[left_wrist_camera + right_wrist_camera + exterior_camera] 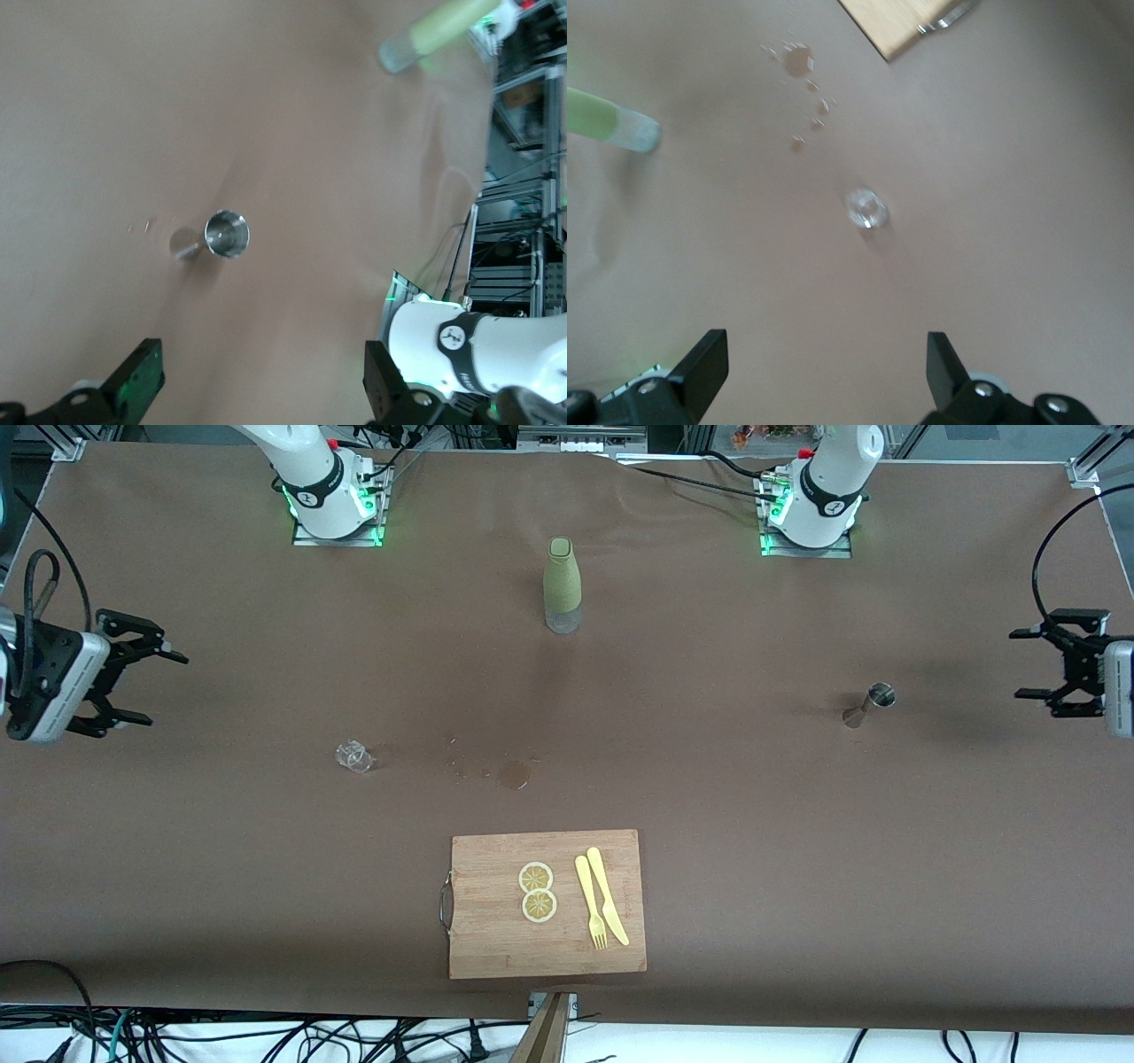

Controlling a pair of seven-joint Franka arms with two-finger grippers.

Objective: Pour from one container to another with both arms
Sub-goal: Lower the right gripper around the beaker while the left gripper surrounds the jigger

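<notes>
Our left gripper [1036, 664] and right gripper [146, 677] are hanging spread and empty over the table's ends; pouring is not yet starting. At twelve o'clock the tall green bottle [562, 584] is waiting, then the steel jigger [873, 701] at three, the clear glass [356, 756] at nine; both need grasping next.

No legible text, numbers or brand names anywhere. Only a small round black-and-white emblem on the dark joint band of each arm base [312, 496] [833, 506], seen also in the left wrist view [452, 337]; its mark not readable.
</notes>
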